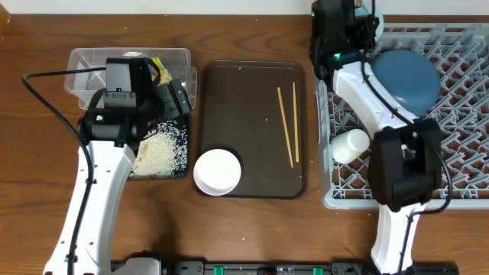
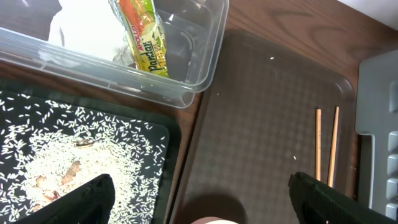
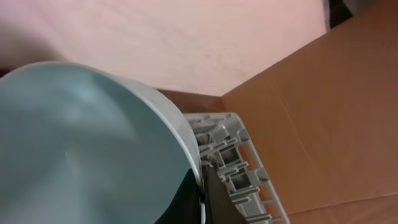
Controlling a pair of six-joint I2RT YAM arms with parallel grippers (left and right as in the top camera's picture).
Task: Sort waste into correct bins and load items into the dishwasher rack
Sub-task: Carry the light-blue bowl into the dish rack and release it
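Pale, smooth light blue bowl (image 3: 81,143) sat in the grey dishwasher rack (image 1: 458,153), white cup (image 1: 349,145) in there too. The right gripper (image 1: 370,53) was at its rim, grip impossible to tell. Left gripper (image 2: 199,199) gaped wide above the black tray (image 2: 163,127) of rice (image 2: 68,155). Tissue (image 2: 81,31) and snack wrapper (image 2: 146,40) lay in the clear tub (image 2: 205,62).

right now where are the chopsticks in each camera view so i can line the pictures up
Overhead: the chopsticks lie on the right part of the brown tray, left of the dishwasher rack.
Left wrist: lower right, on the brown tray, beside the rack's grey edge.
Right wrist: not in it; only the light blue bowl and a rack corner.
Shared landmark: the dishwasher rack, in all three.
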